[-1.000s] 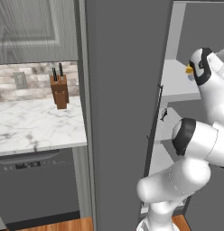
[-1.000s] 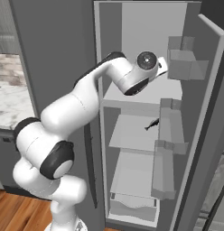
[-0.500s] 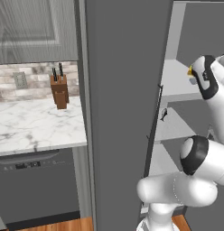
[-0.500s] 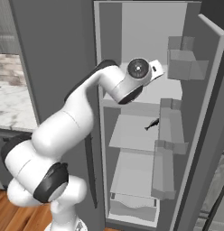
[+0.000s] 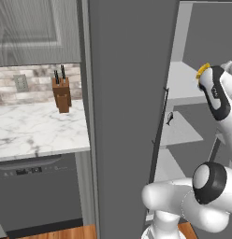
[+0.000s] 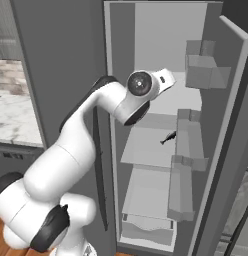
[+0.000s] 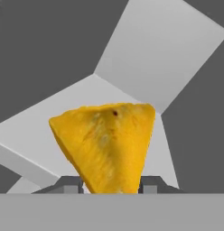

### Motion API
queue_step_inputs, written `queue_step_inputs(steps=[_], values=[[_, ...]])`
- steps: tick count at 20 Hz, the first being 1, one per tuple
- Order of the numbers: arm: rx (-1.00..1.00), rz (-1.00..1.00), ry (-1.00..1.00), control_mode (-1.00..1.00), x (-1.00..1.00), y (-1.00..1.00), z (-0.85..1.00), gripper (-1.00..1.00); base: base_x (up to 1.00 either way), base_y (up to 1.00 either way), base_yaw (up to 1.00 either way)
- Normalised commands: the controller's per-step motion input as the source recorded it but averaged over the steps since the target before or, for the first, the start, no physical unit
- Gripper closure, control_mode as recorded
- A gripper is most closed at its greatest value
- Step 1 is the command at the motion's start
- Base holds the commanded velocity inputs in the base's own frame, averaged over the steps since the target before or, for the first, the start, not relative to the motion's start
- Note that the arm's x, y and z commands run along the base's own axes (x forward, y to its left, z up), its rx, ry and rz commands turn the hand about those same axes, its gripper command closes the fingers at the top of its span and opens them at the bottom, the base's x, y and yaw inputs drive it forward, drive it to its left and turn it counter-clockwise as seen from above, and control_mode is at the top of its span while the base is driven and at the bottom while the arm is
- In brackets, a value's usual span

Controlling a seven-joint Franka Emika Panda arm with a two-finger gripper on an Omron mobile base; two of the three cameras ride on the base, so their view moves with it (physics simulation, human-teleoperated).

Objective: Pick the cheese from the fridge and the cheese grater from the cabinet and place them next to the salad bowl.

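Here, hand view: gripper [image 7: 111, 182] clamps the cheese [image 7: 106, 144] between both fingers, inside the open fridge [image 6: 161, 115]. Left base view adds knife block [image 5: 61, 93] on the far-left counter [image 5: 38, 130].

arm [image 6: 91, 130] raised, claw [image 7: 111, 185] clamped on cheese [image 7: 105, 144]

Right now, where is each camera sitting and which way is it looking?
Left base view: behind the arm's left, looking forward at the fridge door edge, counter and knife block; the white arm rises lower right, with the cheese by its hand.
Right base view: behind the arm's right, looking into the open fridge; the arm rises lower left.
Hand view: on the hand, looking along the gripper at the cheese between its fingertips.
Both base views share the fridge shelves and a small dark object on one.
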Motion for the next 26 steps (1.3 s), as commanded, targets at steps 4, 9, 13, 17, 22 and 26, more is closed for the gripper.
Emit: queue_step_inputs(steps=[4,9,13,17,22,26], values=[[-0.02,-0.03,-0.04,-1.0,-0.33,0.04,0.2,1.0,0.0,0.0,0.0],[-0.03,0.0,-0.01,-1.0,-0.37,0.16,0.13,1.0,0.0,0.0,0.0],[-0.03,-0.03,-0.02,-1.0,-0.46,0.19,0.07,1.0,0.0,0.0,0.0],[-0.04,-0.08,-0.05,-1.0,-0.57,0.28,0.03,1.0,0.0,0.0,0.0],[-0.05,-0.12,-0.07,-1.0,-0.55,0.34,0.01,1.0,0.0,0.0,0.0],[-0.04,-0.13,-0.08,-1.0,-0.55,0.29,0.01,1.0,0.0,0.0,0.0]])
